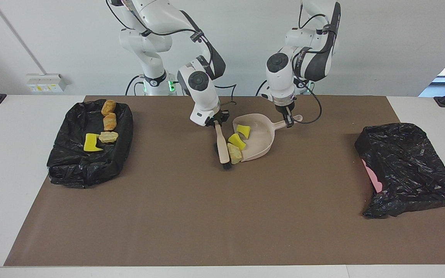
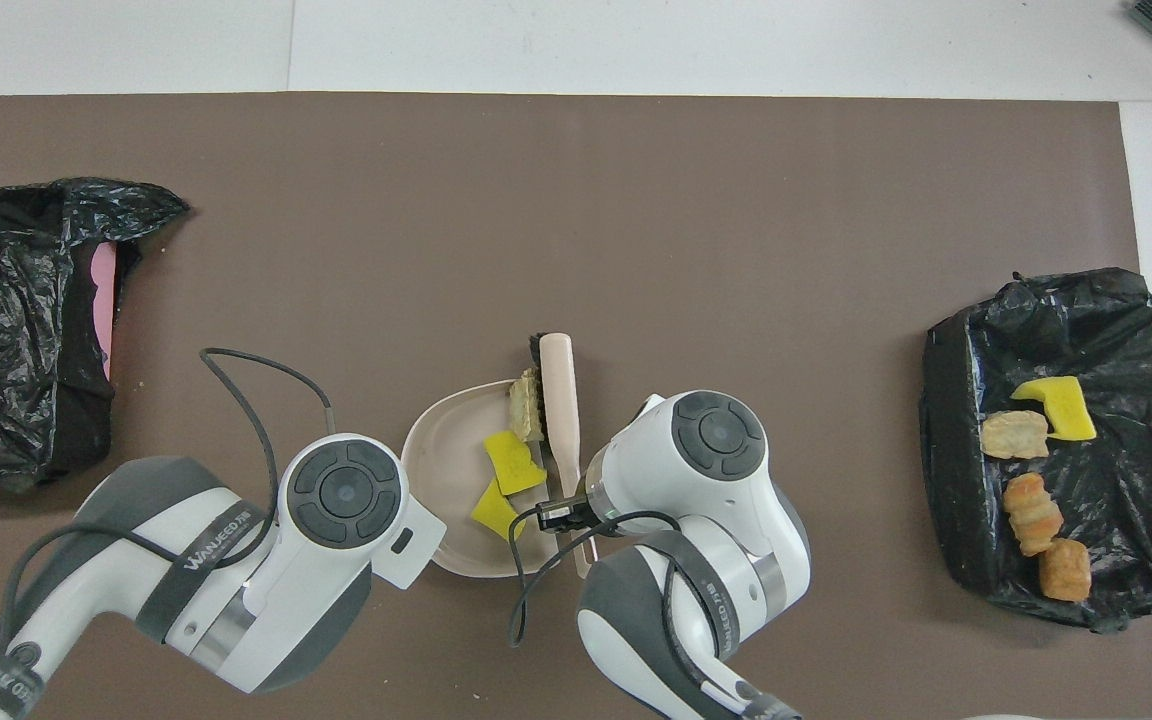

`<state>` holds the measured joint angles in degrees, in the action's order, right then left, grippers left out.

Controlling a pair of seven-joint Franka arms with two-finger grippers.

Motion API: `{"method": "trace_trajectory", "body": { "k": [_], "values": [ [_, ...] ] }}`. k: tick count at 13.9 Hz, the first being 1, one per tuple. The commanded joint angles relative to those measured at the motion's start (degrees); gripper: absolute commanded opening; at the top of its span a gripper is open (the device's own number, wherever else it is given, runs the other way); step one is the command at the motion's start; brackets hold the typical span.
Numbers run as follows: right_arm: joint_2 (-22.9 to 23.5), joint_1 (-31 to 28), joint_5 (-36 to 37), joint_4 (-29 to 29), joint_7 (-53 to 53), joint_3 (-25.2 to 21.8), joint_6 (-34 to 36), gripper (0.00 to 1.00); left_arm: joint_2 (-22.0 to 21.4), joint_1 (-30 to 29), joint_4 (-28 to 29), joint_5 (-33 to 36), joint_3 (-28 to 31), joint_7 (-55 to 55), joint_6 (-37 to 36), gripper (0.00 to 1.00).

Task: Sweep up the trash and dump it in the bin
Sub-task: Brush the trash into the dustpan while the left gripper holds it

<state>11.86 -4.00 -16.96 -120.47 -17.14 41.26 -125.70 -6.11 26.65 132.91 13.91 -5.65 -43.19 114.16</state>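
The right gripper [image 1: 215, 122] is clenched on the handle of a brush [image 1: 222, 144], which lies along the brown mat [image 1: 207, 216] with its dark bristles at the end farther from the robots. The left gripper [image 1: 289, 122] grasps the handle of the beige dustpan [image 1: 259, 141], which rests on the mat just beside the brush, toward the left arm's end of the table. The brush head touches a beige stone-like chunk [image 1: 235, 153] at the open mouth of the dustpan. Two yellow sponge pieces [image 1: 237, 140] lie in the dustpan, one near the mouth and one deeper in it, nearer to the robots. Four more scraps of the trash [image 1: 108, 137] lie in the black-lined bin [image 1: 68, 166] at the right arm's end of the table: a yellow sponge piece, a beige chunk touching it, and two orange bread-like lumps nearer to the robots. At the left arm's end of the table lies a second black bag [image 1: 408, 170] with something pink showing at its edge.
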Motion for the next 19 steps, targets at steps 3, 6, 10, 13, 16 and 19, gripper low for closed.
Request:
{"method": "trace_trajectory", "body": {
  "k": [3, 6, 10, 13, 16, 19],
  "values": [
    [-5.4, -5.7, -2.5, 6.8, 5.8, 0.0, 17.3, 0.0, -1.2, 0.6, 1.3, -0.5, 0.3, 6.4, 1.2, 0.0],
    [-5.0, -6.6, 13.9, 4.7, 12.2, -0.2, 16.8, 0.0, -0.7, -0.3, 0.9, -0.5, 0.4, 7.2, 1.8, 0.0],
    [2.9, -6.4, 29.5, 4.7, 10.6, 0.0, 15.5, 0.0, -0.7, -1.5, 0.9, -0.5, 0.4, 6.2, 1.8, 0.0],
    [3.7, -5.9, 30.1, 4.4, 9.5, 0.0, 13.8, 0.0, -0.7, -1.4, 0.9, -0.5, 0.4, 6.1, 1.6, 0.0],
    [6.2, -5.8, 21.3, 3.9, 7.1, 0.7, 10.1, 0.0, -0.7, -1.0, 0.9, -0.5, 0.4, 6.1, 1.5, 0.0],
    [5.2, -3.5, 7.0, 3.8, 5.1, 4.4, 10.6, 0.0, -0.7, -0.8, 0.9, -0.5, 0.3, 6.1, 1.4, 0.0]
  ]
}}
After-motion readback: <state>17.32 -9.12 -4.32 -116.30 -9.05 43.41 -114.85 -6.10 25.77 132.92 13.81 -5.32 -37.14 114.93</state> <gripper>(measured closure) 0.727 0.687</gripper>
